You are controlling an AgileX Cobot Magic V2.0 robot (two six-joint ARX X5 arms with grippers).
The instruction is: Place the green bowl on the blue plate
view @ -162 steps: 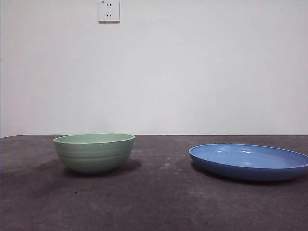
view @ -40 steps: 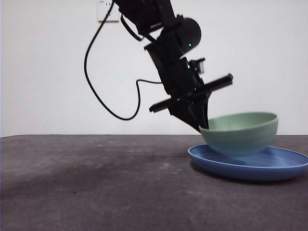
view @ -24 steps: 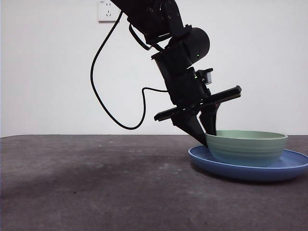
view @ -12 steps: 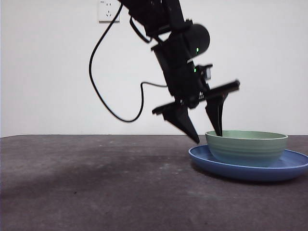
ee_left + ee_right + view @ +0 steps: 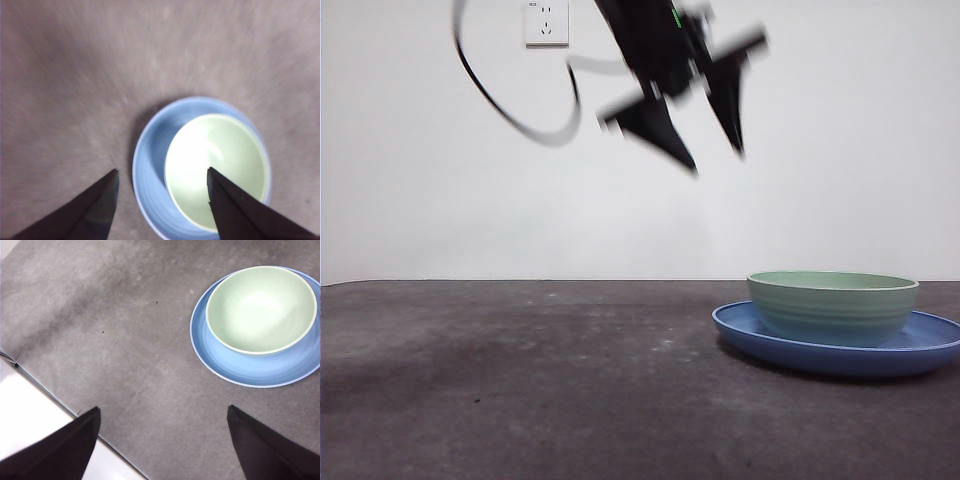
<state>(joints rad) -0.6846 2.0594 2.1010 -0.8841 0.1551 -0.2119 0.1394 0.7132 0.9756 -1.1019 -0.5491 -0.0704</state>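
The green bowl (image 5: 833, 307) sits upright inside the blue plate (image 5: 752, 334) at the lower right of the front frame, off-centre toward one side of the rim, so the placement looks done. The left gripper (image 5: 710, 120) hangs blurred in the upper middle, well above the dishes, jaws partly open and holding nothing, probably to clear the bowl. The right gripper (image 5: 162, 440) waits over the dark table (image 5: 125, 340), jaws wide apart and empty.

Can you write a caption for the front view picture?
Green bowl sits on the blue plate while the open left claw hangs above.
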